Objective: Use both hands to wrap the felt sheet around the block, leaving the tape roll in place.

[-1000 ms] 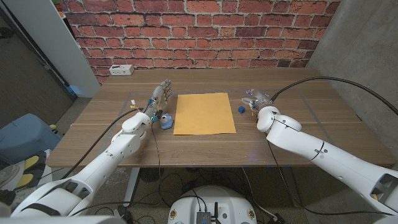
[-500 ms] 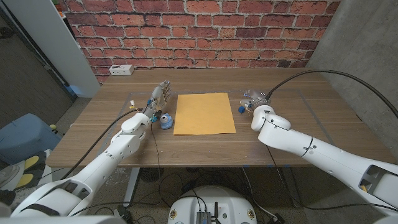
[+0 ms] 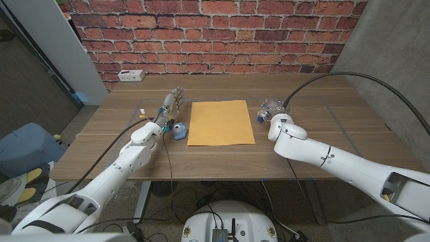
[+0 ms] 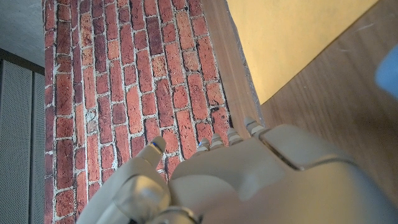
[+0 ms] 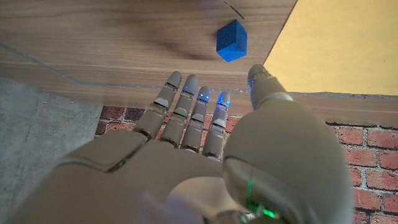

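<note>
Tape roll sits on the table just left of the felt sheet, beside the left robot hand, whose fingers are extended and hold nothing. Block lies just right of the sheet, close to the right robot hand, fingers straight, slightly spread, empty.

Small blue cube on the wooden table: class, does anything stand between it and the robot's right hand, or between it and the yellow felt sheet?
Nothing visible does. The small blue cube sits on bare wood just beyond the right hand's open fingers, and only bare table separates it from the yellow felt sheet.
</note>
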Robot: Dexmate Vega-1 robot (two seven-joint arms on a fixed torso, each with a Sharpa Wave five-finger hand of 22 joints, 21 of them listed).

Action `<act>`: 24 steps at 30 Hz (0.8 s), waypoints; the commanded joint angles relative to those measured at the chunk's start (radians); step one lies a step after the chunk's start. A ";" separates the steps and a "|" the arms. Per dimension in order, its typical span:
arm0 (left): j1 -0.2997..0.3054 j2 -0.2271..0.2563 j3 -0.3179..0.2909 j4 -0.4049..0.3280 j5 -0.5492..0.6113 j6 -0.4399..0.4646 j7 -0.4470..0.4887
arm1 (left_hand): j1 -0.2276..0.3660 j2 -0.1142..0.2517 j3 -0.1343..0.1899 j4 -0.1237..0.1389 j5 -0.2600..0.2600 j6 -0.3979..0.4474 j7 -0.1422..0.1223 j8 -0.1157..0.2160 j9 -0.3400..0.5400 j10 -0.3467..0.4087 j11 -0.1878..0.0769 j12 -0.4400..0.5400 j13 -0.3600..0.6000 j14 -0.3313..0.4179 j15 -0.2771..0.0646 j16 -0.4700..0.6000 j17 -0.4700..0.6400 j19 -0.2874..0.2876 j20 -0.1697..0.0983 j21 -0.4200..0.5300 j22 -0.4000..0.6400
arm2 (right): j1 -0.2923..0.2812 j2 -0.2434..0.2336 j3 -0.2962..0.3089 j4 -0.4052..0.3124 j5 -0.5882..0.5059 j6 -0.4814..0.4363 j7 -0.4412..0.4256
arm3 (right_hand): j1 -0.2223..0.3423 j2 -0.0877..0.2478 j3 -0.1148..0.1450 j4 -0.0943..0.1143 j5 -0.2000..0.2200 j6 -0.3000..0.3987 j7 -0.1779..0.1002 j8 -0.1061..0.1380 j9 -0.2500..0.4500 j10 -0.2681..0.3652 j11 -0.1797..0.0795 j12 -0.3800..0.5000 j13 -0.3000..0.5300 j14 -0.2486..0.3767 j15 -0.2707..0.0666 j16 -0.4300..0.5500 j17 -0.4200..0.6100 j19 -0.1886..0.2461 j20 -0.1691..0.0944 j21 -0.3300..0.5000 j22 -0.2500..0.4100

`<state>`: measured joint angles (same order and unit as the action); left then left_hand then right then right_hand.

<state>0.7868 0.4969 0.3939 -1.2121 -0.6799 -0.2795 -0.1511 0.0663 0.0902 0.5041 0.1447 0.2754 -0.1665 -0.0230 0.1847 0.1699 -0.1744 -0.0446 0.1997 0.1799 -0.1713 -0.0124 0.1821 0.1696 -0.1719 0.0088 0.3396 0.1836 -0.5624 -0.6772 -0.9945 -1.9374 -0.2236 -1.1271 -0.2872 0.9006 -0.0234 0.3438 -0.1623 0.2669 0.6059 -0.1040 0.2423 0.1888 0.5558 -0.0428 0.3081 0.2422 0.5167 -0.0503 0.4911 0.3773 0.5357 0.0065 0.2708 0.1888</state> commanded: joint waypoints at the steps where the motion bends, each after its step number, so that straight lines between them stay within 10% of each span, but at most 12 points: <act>1: 0.003 0.003 0.000 -0.007 0.001 0.008 0.004 | 0.008 0.047 0.001 -0.003 0.002 -0.130 0.005 -0.003 0.004 -0.165 0.007 -0.001 0.001 -0.176 0.005 -0.002 0.004 -0.018 0.008 -0.006 0.002 | 0.023 0.015 -0.039 0.038 -0.029 -0.007 0.028 | 0.022 -0.008 -0.015 -0.001 0.016 0.024 -0.003 -0.005 0.003 0.022 -0.005 0.015 0.010 0.013 -0.145 0.024 0.026 0.005 -0.012 0.004 0.007; 24: 0.016 0.007 -0.002 -0.024 -0.002 0.010 0.010 | 0.007 0.048 0.000 -0.002 0.003 -0.130 0.005 -0.003 0.004 -0.166 0.008 -0.002 0.001 -0.177 0.006 -0.002 0.004 -0.016 0.008 -0.011 0.003 | 0.035 0.036 -0.057 0.096 -0.030 -0.017 0.052 | 0.150 0.016 -0.049 -0.004 0.055 0.088 -0.010 -0.020 0.007 0.051 -0.025 0.056 0.047 0.060 -0.174 0.128 0.137 0.053 -0.033 0.031 0.014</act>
<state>0.7968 0.5015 0.3927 -1.2279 -0.6807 -0.2717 -0.1445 0.0663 0.0902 0.5042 0.1447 0.2754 -0.1665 -0.0230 0.1847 0.1699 -0.1744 -0.0447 0.1997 0.1798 -0.1713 -0.0124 0.1821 0.1696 -0.1719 0.0088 0.3289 0.1836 -0.5289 -0.6532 -1.0491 -1.8705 -0.2552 -1.1460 -0.2394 1.0321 -0.0102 0.2920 -0.1618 0.3145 0.6830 -0.1161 0.2199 0.1933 0.5990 -0.0644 0.3577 0.2848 0.5638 -0.0525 0.6077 0.5078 0.5776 -0.0227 0.2940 0.1981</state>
